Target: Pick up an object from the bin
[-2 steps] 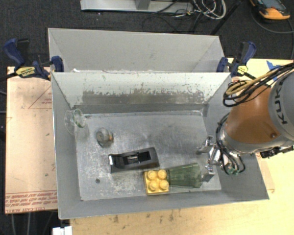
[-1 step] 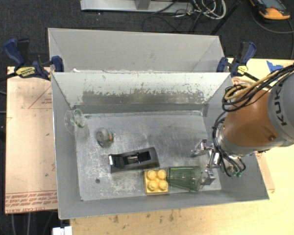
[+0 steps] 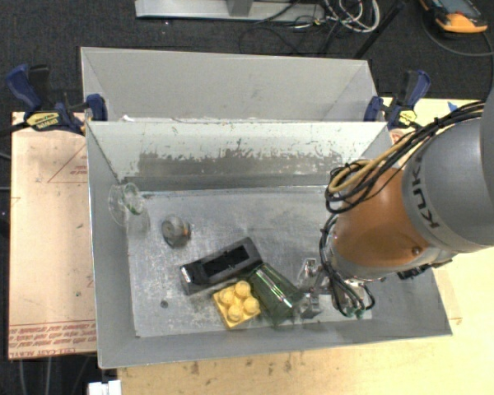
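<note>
The end effector [image 3: 309,290] sits low in the bin [image 3: 230,171], at about five o'clock on its floor, tucked under the arm's orange cover [image 3: 370,229]; how far open it is I cannot tell, and nothing shows in its hold; just at its nine o'clock lies a dark green boxy thing [image 3: 272,293], touching or nearly so, and that looks the likely target; further toward nine o'clock a yellow studded block [image 3: 237,303] crowds against it, with a black oblong device [image 3: 221,267] at eleven o'clock; a small grey lump [image 3: 175,232] and a clear glass [image 3: 125,199] lie well apart, out toward ten o'clock; I'd call this the approach-to-grasp step, lift not yet begun; next it must settle squarely over the green piece, clear of the yellow block, close, then rise.
</note>
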Tool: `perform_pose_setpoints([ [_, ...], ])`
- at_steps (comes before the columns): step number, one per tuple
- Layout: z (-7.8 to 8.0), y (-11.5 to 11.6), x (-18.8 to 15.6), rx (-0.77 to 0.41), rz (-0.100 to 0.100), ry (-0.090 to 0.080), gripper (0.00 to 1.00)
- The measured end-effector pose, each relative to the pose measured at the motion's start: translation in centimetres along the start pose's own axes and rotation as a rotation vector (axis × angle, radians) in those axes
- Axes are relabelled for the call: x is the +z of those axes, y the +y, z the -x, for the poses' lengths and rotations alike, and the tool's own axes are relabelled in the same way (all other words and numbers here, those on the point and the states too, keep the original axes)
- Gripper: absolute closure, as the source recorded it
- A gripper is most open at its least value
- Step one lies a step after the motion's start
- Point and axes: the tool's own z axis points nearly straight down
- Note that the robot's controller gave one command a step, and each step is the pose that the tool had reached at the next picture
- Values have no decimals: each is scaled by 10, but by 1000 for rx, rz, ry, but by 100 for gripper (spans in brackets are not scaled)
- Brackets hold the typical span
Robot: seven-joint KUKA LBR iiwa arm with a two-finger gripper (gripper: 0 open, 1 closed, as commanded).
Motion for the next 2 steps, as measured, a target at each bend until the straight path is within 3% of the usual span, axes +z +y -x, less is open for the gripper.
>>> perform_pose_setpoints([
  [1, 0, 0, 0, 0, 0, 0, 100],
  [2, -1, 2, -41, 59, 2, -8, 100],
])
